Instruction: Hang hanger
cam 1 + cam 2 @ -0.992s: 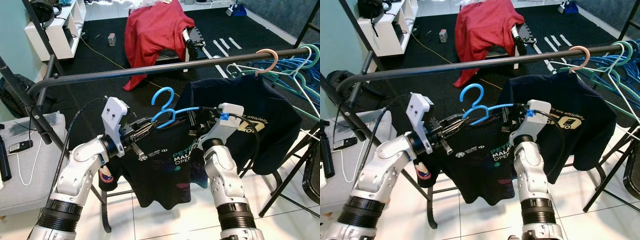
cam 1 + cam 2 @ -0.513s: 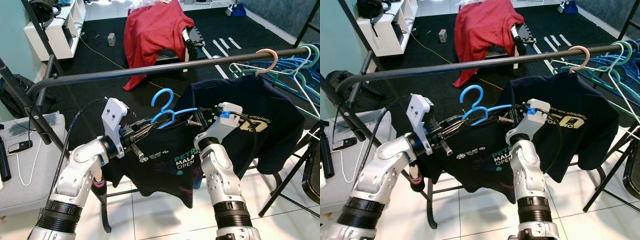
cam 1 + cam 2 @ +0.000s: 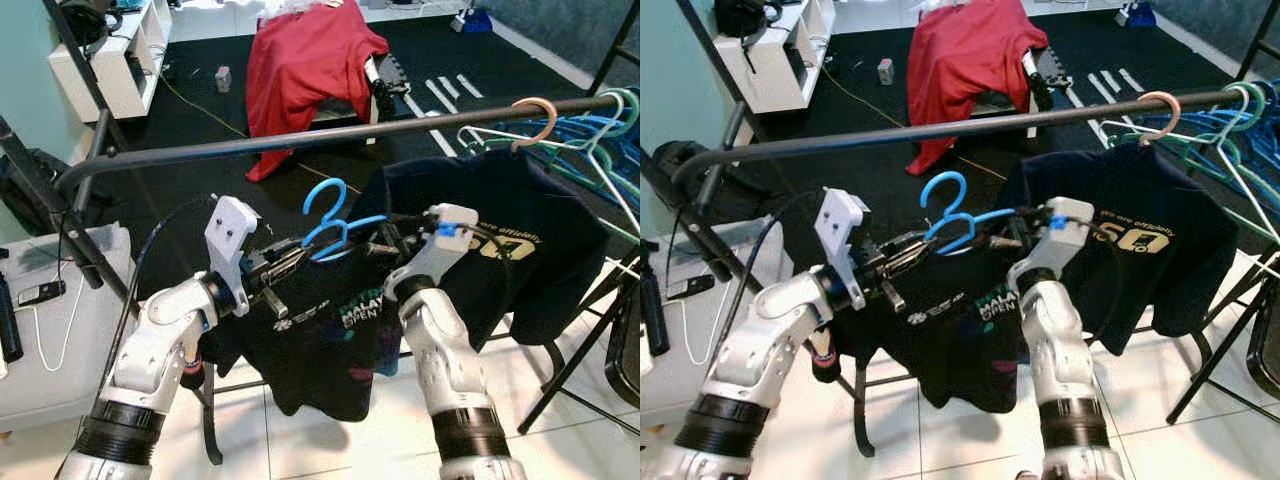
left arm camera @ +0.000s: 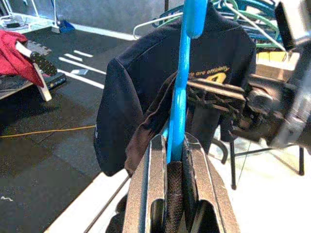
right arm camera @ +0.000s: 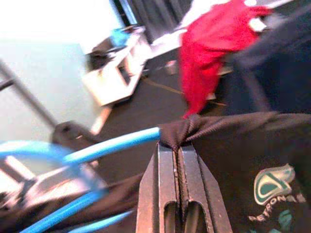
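Hanger (image 3: 335, 222), blue plastic, held up between my two arms just below and in front of the black rail (image 3: 300, 142), hook upright but not yet over it. Black t-shirt (image 3: 320, 330) is draped on it and hangs down between my forearms. My left claw (image 3: 296, 252) is clamped on the hanger's left shoulder arm; the left wrist view has the blue bar pinched between both fingers with a fold of shirt. My right claw (image 3: 384, 246) is clamped on only the shirt at the right end, fingers together on bunched black fabric where the blue arm runs into the shirt. Handling guess: hanger is light and fairly stiff but thin, so it may flex or twist; smooth plastic could slip in the fingers. Shirt is soft, adds swinging weight and can slide off one shoulder if I tilt. Holding the left shoulder and the shirt looks right, leaves the hook free. Readable text: shirt print is partly legible, "OPEN" with "MAL..." above, and "PETRONA..." in the right wrist view. Dark shirt (image 3: 500, 250) already on the rail to my right reads "officially" over big yellow characters. Red garment (image 3: 305, 65) on a chair beyond.
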Robot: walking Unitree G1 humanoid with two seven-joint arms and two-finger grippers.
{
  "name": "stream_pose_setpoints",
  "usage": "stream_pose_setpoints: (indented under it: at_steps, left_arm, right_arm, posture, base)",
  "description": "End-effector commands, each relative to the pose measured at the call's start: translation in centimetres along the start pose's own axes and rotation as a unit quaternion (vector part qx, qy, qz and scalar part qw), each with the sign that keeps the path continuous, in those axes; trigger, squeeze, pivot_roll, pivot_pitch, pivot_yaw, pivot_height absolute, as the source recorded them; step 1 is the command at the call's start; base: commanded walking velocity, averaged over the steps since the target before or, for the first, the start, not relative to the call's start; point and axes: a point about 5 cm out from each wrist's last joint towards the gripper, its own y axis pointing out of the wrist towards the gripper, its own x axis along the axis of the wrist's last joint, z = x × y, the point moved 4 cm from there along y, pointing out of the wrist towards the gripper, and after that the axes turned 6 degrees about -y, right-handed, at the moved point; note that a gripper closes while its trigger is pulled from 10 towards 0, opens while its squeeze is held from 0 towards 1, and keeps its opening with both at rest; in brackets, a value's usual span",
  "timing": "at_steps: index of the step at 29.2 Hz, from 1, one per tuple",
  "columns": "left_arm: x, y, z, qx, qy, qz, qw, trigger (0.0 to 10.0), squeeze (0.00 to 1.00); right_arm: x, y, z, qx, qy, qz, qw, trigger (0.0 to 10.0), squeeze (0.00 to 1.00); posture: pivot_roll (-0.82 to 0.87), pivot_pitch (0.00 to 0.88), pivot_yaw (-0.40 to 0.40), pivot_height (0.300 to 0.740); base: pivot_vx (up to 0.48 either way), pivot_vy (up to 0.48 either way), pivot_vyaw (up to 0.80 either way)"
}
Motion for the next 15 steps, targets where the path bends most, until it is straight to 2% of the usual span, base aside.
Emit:
stream_pose_setpoints:
  at_steps: [1, 2, 3, 6, 8, 15]
  left_arm:
    - [0.0, 0.4, 0.2, 0.001, 0.014, 0.007, 1.000, 0.0, 0.00]
    - [-0.1, 0.6, 0.5, 0.009, 0.019, 0.011, 1.000, 0.0, 0.00]
    - [-0.1, 0.9, 1.0, 0.023, 0.025, 0.014, 0.999, 0.0, 0.00]
    - [-0.1, 1.0, 1.2, 0.031, 0.028, 0.015, 0.999, 0.0, 0.00]
    - [0.0, 1.2, 2.2, 0.055, 0.032, 0.016, 0.998, 0.0, 0.00]
    - [0.2, 1.3, 2.8, 0.069, 0.037, 0.016, 0.997, 0.0, 0.00]
  right_arm:
    - [0.8, -0.6, 3.0, 0.084, -0.033, -0.030, 0.995, 0.0, 0.00]
    - [0.9, -1.4, 4.7, 0.136, -0.050, -0.041, 0.989, 0.0, 0.00]
    - [0.7, -2.2, 5.6, 0.166, -0.057, -0.045, 0.983, 0.0, 0.00]
    - [0.7, -2.5, 5.9, 0.174, -0.057, -0.045, 0.982, 0.0, 0.00]
    - [0.2, -3.2, 6.2, 0.189, -0.066, -0.040, 0.979, 0.0, 0.00]
    - [-0.2, -3.7, 6.0, 0.191, -0.079, -0.033, 0.978, 0.0, 0.00]
  posture:
    - [-0.09, 0.140, 0.040, 0.740]
    - [-0.09, 0.143, 0.041, 0.740]
    - [-0.09, 0.144, 0.042, 0.740]
    - [-0.09, 0.144, 0.042, 0.740]
    - [-0.10, 0.146, 0.044, 0.740]
    - [-0.10, 0.148, 0.046, 0.740]
  base:
    - [0.000, 0.000, 0.00]
    - [0.000, 0.000, 0.00]
    - [0.000, 0.000, 0.00]
    - [0.000, 0.000, 0.00]
    - [0.000, 0.000, 0.00]
    - [0.000, 0.000, 0.00]
